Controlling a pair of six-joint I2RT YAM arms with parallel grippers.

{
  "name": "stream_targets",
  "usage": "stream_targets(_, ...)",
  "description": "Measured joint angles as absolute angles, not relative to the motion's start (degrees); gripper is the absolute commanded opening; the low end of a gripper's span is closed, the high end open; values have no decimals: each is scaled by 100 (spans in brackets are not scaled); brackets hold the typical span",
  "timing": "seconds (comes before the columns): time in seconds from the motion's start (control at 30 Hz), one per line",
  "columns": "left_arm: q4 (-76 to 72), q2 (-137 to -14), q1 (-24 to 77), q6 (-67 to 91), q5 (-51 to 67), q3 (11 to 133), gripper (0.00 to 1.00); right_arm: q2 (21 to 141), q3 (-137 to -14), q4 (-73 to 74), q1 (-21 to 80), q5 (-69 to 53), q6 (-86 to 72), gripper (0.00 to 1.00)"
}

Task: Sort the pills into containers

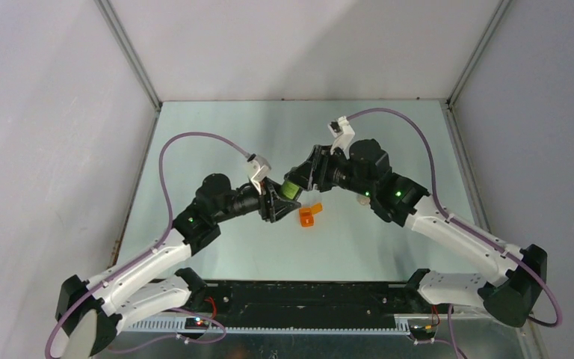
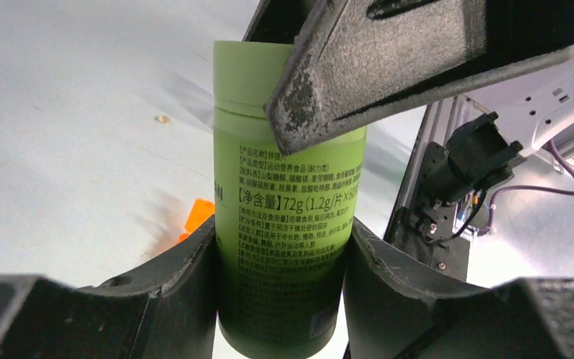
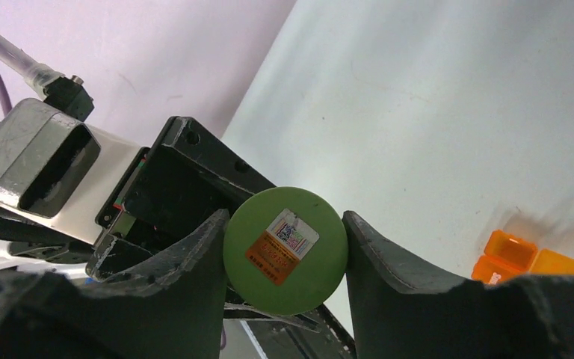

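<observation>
The green cylindrical bottle (image 1: 290, 189) with dark printed text is held off the table between both grippers. My left gripper (image 1: 275, 200) is shut on the bottle's lower body (image 2: 284, 224). My right gripper (image 1: 308, 176) is shut on its lid end, whose round green face with an orange-and-white sticker (image 3: 284, 250) fills the gap between the fingers. One right finger (image 2: 418, 60) lies across the lid in the left wrist view. The orange box (image 1: 309, 215) lies on the table just below the bottle and shows in both wrist views (image 2: 198, 215) (image 3: 527, 258). The orange-topped vial shows beside my right arm in the top view.
A small tan round speck (image 2: 163, 119) lies on the pale table (image 1: 224, 134) beyond the bottle. Grey walls close in the left, back and right sides. A black rail (image 1: 306, 299) with the arm bases runs along the near edge.
</observation>
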State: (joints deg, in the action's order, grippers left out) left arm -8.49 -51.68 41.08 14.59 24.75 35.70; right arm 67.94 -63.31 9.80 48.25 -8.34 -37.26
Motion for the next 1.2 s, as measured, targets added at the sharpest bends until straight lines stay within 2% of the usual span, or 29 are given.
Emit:
stream_targets(0.03,-854,-5196,4110,1455,2464,3640,0,6766,-6331,945,4783,-875,-3723,7)
stream_targets(0.1,-886,-5249,4112,1433,2467,3756,0,6716,-6331,838,4641,-1120,-3640,0)
stream_targets(0.23,-982,-5363,4112,1302,2628,3844,0,6705,-6263,655,4132,-2412,-3173,0)
stream_targets(0.43,-1201,-5476,4110,1350,3463,3844,0,6705,-6180,478,3520,-4659,-2053,2)
stream_targets(0.47,-1249,-5481,4110,1363,3594,3848,0,6705,-6173,416,3459,-4967,-1874,34)
stream_targets(0.53,-1332,-5502,4110,1411,3771,3865,0,6700,-6171,296,3411,-5181,-1682,84)
stream_targets(0.6,-1382,-5553,4084,1424,3800,3931,0,6663,-6171,165,3422,-4969,-1726,95)
stream_targets(0.7,-1404,-5592,4091,1457,3634,4010,0,6558,-6173,69,3498,-4058,-2156,97)
stream_targets(0.77,-1420,-5588,4101,1461,3361,4021,0,6458,-6173,165,3597,-3267,-2543,90)
stream_targets(0.87,-1435,-5588,4101,1505,2952,4018,0,6344,-6173,399,3918,-1992,-3096,75)
stream_targets(1.0,-1568,-5588,4101,1599,2628,4018,0,6287,-6173,652,4528,-744,-3767,70)
stream_targets(1.1,-1603,-5590,4101,1667,2477,4018,0,6281,-6173,687,4805,-93,-4051,55)
stream_targets(1.17,-1605,-5596,4101,1710,2408,4018,0,6270,-6173,685,4899,130,-4150,52)
stream_targets(1.2,-1612,-5599,4101,1754,2394,4018,0,6265,-6173,698,4925,228,-4185,54)
